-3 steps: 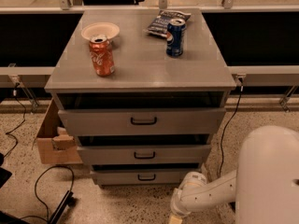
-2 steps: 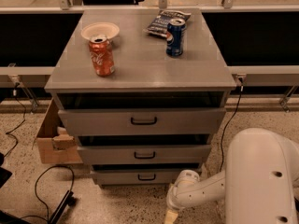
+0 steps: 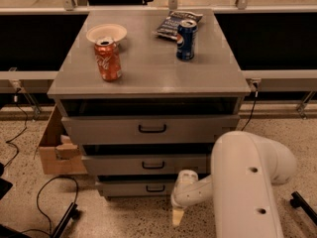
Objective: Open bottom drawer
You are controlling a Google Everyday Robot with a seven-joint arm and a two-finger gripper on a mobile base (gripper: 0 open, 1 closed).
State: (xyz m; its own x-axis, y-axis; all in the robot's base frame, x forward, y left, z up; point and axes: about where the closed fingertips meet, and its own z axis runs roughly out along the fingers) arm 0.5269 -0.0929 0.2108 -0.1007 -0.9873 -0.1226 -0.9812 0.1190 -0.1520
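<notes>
Approach step, as I judge it: the white robot arm (image 3: 247, 182) bends in at the front-right foot of the square grey metal cabinet (image 3: 148, 76). Its gripper (image 3: 177, 215) hangs low there, tip pointing down to the floor, just beside the cabinet's lower right front corner. Nothing is seen in the gripper; whether it is released or clenched I cannot tell. It touches no drawer.

Task's thing, the bottom drawer (image 3: 126, 187) w/ flat grey front, is the lowest in the cabinet's stack, close above the floor. It looks shut or nearly so; no inside of it is visible. Its small black loop handle (image 3: 155, 188) sits at the centre of the front, to the left of the gripper and a bit higher.

Next move, prob.: lift the gripper a little, turn it toward the cabinet front, bring it left to that handle, close on the loop, then pull straight out away from the cabinet. Care needed: the middle drawer's handle (image 3: 153, 164) is directly above, so the height must be exact, and there is little room near the floor.

Count:
- 3 grey drawers in the cabinet, each w/ 1 black handle, so 3 handles.
- On the cabinet top: 2 cans (1 red cola can (image 3: 108, 59), 1 blue cola can (image 3: 185, 39)), 1 pale round bowl (image 3: 106, 32), 1 dark snack bag (image 3: 171, 23).
- Left of the cabinet, on the floor: 1 brown cardboard box (image 3: 52, 152).
</notes>
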